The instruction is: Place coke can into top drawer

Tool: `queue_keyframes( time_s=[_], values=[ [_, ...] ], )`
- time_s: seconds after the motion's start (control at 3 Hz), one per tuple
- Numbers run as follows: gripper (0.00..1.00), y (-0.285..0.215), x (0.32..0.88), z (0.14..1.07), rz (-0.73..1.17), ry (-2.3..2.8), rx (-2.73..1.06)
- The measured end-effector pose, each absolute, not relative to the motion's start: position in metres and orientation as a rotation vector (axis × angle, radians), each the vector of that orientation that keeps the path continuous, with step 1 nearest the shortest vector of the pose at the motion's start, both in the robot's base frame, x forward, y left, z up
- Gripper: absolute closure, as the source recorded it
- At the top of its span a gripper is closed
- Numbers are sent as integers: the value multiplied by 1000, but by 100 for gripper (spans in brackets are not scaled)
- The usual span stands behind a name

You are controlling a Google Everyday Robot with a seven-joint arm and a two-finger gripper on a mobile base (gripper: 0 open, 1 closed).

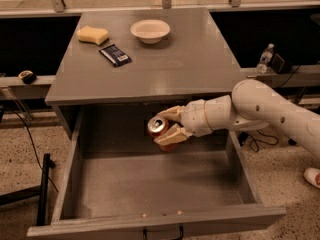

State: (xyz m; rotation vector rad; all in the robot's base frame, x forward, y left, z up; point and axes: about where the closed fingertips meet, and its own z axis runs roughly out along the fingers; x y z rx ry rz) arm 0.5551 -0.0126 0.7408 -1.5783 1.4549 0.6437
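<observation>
The coke can point(158, 126), red with a silver top, is held roughly upright, leaning a little, in my gripper point(169, 125). The cream-coloured fingers point(172, 133) are shut on it from the right. The can hangs inside the open top drawer point(70, 169), above the back part of its grey floor, just below the front edge of the tabletop. The drawer is pulled fully out, with a dark handle at its front panel point(162, 232). My white arm point(265, 111) reaches in from the right.
On the grey tabletop point(185, 59) stand a white bowl point(150, 30), a yellow sponge point(92, 34) and a dark snack packet point(115, 54). A water bottle point(264, 58) stands on a ledge at the right. A black pole point(44, 189) stands left of the drawer.
</observation>
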Motion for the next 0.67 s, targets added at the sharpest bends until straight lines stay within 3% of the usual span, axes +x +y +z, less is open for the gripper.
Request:
queue_keyframes(
  time_s=[0.67],
  values=[
    [58,-35,554,699,715,1382,-1432]
  ],
)
